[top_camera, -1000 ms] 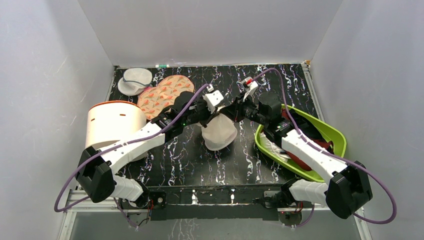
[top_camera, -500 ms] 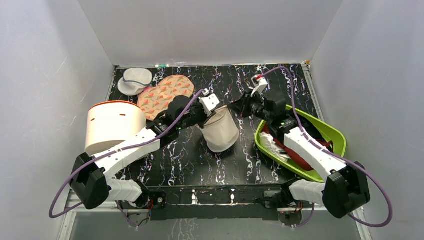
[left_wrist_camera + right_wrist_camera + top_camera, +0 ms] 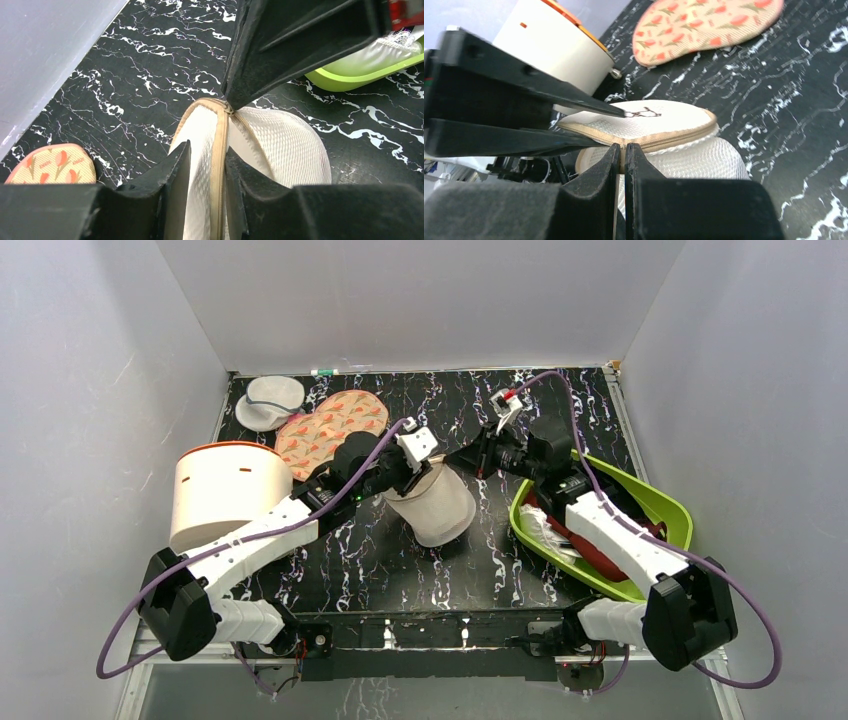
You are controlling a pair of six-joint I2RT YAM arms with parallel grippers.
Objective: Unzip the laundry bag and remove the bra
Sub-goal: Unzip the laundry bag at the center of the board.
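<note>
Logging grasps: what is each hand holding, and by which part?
The left hand is slightly open around the bag's tan zip rim; right hand pinches that rim, likely at the pull.

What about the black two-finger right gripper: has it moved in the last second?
Yes. The right gripper has drawn back slightly toward the lime green tray, shut on the cream mesh laundry bag.

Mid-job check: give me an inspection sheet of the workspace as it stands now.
Surface: black marbled table, no spills seen.
Job's things: laundry bag mid-table, zip progress unclear; bra nothing seen.
Clutter: white tub, floral pad, grey mesh pod, green tray holding maroon garments.
Grippers: left gripper opening at the bag's rim; right gripper shut on its zip seam.
Cables: purple cables arch over the arms.
Surroundings: grey walls; nothing else seen.
</note>
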